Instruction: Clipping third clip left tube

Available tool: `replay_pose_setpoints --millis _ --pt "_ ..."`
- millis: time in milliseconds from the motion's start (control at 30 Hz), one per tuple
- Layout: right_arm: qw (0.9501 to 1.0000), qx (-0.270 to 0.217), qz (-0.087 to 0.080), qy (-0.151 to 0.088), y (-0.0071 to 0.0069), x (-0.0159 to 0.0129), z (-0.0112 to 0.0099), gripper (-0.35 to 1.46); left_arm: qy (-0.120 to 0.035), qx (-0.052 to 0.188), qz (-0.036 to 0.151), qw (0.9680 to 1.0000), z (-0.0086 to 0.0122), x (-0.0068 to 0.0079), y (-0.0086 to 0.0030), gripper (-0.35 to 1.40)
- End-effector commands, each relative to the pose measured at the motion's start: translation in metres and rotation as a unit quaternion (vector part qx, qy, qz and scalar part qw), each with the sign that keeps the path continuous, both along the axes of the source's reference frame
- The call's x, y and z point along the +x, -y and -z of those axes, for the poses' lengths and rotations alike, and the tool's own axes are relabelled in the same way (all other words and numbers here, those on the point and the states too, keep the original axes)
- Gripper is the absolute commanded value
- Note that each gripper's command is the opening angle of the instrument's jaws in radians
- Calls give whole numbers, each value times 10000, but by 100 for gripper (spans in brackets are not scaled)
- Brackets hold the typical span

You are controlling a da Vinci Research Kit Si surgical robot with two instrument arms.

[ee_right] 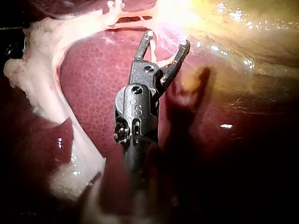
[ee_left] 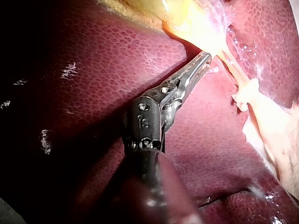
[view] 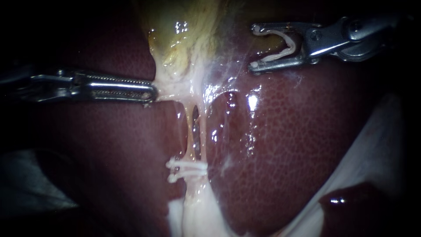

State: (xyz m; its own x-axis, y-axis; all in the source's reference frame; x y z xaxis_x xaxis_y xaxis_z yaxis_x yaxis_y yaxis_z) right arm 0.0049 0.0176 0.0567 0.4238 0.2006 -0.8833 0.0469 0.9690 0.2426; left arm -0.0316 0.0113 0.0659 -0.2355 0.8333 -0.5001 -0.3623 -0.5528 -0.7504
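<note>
Left instrument (view: 149, 92) is sitting closest to the lens as far as I can judge, coming in flat from the left. Its jaws are lying pressed together with the tip biting into the edge of the pale tissue (view: 175, 85) just under the gallbladder (view: 184, 35), so it's looking clamped on that and holding things stretched.

Moving right, the left tube (view: 188, 131) is running down from that tissue over the liver (view: 285, 145), with a dark gap and a second strand right beside it. Two white clips (view: 187, 166) are already sitting across its lower end, one just under the other, so that part is looking done.

Further right and higher up, the right instrument (view: 255, 48) is hanging over the liver with its jaws spread wide, both of them cradling an open white clip (view: 277, 56) that's loaded and ready. That third one is well apart from the tube and isn't touching any tissue.

So I'm guessing what's left is bringing it down and across, getting it around the bare stretch above the two clips, then squeezing it closed
</note>
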Motion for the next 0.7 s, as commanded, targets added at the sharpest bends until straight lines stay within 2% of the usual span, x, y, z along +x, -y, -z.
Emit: replay_pose_setpoints --millis 33,167,233,367,533,700 --pt "10000 1 0 2 0 0 0 50 4 7 -4 10000 4 2 -2 -35" --pt "10000 1 2 1 0 -1 0 50 -6 56 -1 10000 26 18 -13 -35" --pt "10000 7 12 -10 0 -1 0 50 15 81 107 9999 42 29 -20 -35" --pt "10000 19 32 -31 1 -1 0 50 55 6 195 9998 63 44 -30 -35" --pt "9993 295 123 -179 10 6 2 50 49 -32 212 9998 65 43 -28 -35" --pt "9943 1006 177 -313 37 32 2 49 46 -36 216 9997 65 42 -27 -35"
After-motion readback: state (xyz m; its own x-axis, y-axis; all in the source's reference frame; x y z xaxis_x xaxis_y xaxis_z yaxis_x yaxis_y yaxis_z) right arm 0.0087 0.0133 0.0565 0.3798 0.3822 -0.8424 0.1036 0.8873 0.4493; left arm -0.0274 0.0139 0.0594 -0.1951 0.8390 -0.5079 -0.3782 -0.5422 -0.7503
